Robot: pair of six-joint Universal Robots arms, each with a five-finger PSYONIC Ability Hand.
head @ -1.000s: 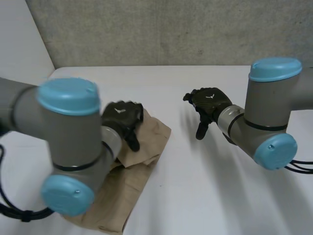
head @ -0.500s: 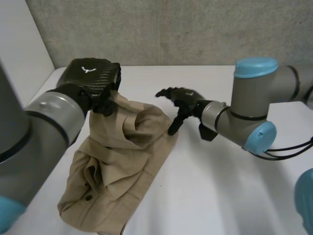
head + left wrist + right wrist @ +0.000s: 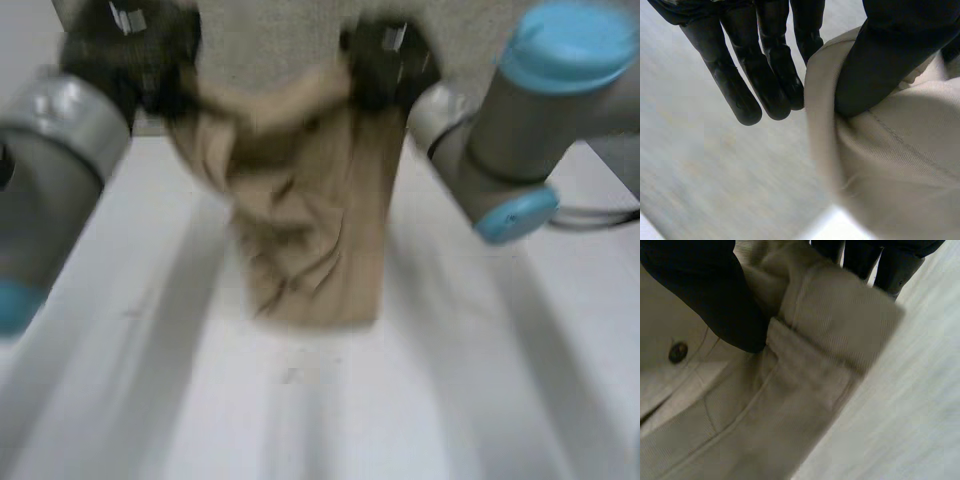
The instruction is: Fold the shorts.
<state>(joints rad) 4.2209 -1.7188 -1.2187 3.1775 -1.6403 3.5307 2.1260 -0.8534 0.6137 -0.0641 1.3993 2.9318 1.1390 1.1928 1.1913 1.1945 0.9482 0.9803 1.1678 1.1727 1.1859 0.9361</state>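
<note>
**Shorts lifted up from the table**

Over the table (image 3: 300, 420) the shorts (image 3: 310, 220) are now hung in the air. A moment ago they were lying crumpled at its left edge, so a flat laying can follow. Their long axis is vertical, hem down. The upper corners are pinched by the left hand (image 3: 130, 50) and the right hand (image 3: 385, 60).

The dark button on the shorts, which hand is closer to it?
Right. The button lies beside the thumb of the right hand, which pinches the shorts; the left hand pinches their other top corner.
</note>
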